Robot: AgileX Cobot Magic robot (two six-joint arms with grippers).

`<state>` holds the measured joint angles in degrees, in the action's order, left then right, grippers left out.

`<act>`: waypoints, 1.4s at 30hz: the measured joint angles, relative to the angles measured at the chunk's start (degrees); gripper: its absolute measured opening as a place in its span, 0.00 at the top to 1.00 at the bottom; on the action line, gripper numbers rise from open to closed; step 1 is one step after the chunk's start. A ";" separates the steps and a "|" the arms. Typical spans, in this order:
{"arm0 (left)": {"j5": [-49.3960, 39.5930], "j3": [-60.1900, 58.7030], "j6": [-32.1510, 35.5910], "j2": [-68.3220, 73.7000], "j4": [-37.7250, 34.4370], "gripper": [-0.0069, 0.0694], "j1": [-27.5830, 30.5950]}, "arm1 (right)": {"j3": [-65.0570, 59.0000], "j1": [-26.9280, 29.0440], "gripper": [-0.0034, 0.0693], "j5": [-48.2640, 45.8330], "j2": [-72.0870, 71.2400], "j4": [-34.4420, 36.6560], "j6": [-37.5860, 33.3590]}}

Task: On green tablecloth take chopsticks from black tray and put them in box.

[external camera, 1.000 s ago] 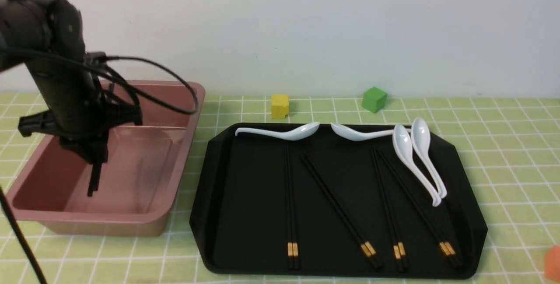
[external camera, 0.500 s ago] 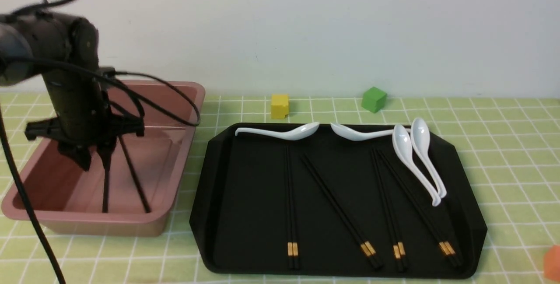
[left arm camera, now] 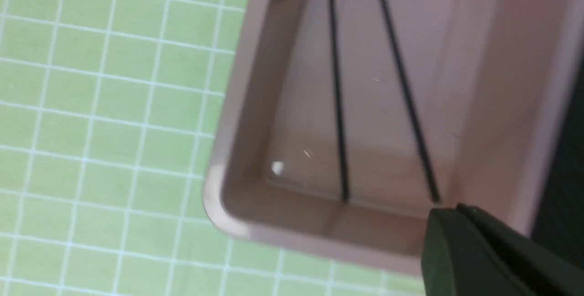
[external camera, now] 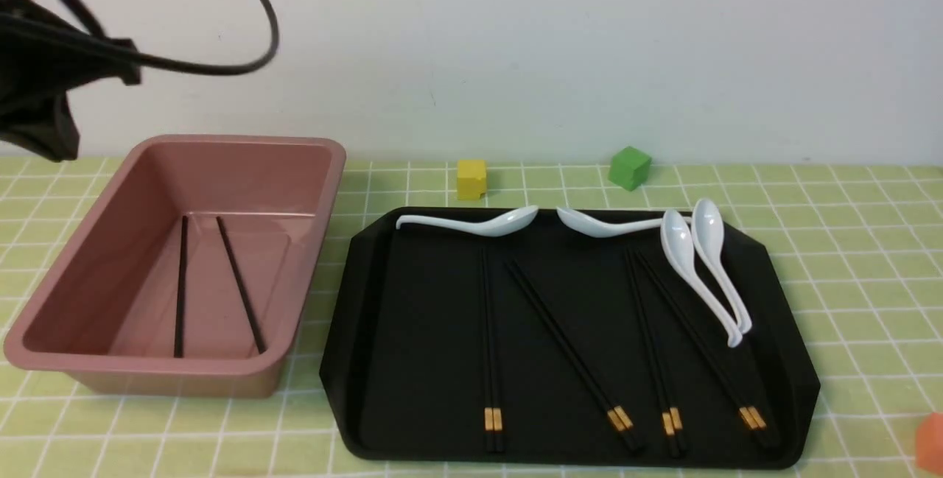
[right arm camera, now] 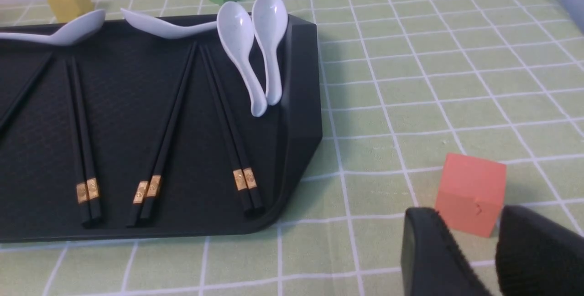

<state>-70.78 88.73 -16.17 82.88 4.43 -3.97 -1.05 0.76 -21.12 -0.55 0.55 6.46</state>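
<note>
Tablecloth (external camera: pixel 869 279), near edge cropped from your front view, carries the black tray (external camera: pixel 435 360) and, toward its left edge, the pink box (external camera: pixel 309 272). Your left gripper (left arm camera: pixel 456 209), partly cut off, is closed; your right gripper (right arm camera: pixel 465 211), cropped too, stands apart. Two plain chopsticks (external camera: pixel 181 286) lie in the box; four gold-banded pairs (external camera: pixel 489 345) share the tray with white spoons (external camera: pixel 508 222).

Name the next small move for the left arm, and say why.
I'd probably draw the left gripper farther back from the pink bin, toward rest: its jaws are shut with nothing between them, and two plain black chopsticks already lie apart on the bin's floor. The gold-banded chopsticks in the black tray seem best left alone.
</note>
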 joint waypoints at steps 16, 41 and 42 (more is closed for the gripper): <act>34.30 -53.09 2.99 -50.26 -11.58 0.93 0.00 | 0.00 0.00 0.62 0.00 0.00 0.00 0.00; 44.62 -66.15 2.99 -63.72 -12.08 0.93 0.00 | 0.00 0.00 0.62 0.00 0.00 0.00 0.00; 44.83 -66.67 2.99 -64.44 -12.02 0.93 0.00 | 0.00 0.00 0.62 0.00 0.00 0.00 0.00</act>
<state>-25.95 22.06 -13.19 18.44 -7.59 -3.97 -1.05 0.76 -21.12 -0.55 0.55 6.46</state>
